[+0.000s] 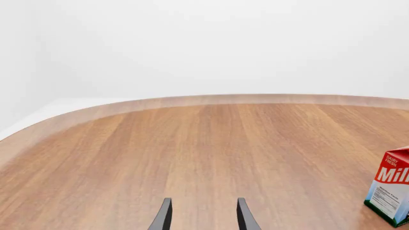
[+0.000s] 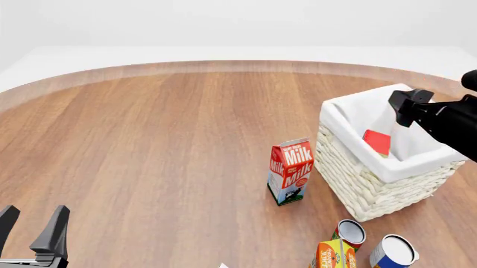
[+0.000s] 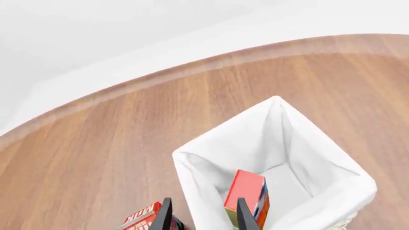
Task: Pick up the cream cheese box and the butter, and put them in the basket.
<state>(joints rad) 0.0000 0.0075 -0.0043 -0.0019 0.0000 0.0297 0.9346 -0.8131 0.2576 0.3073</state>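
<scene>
With the butter (image 3: 248,194) lying inside the basket (image 2: 350,167) just below the right gripper (image 3: 203,211), whose fingers are apart, the next move seems fetching the unseen cream cheese box, the left gripper (image 2: 33,229) waiting open.

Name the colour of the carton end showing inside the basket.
Plain red; the butter stands in the basket, clearest in the right wrist view.

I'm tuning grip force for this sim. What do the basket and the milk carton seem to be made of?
The basket looks like cream woven wicker, going by its ribbed weave, with a soft white cloth lining folded over the rim. The milk carton appears to be smooth printed paperboard with crisp folded edges.
</scene>
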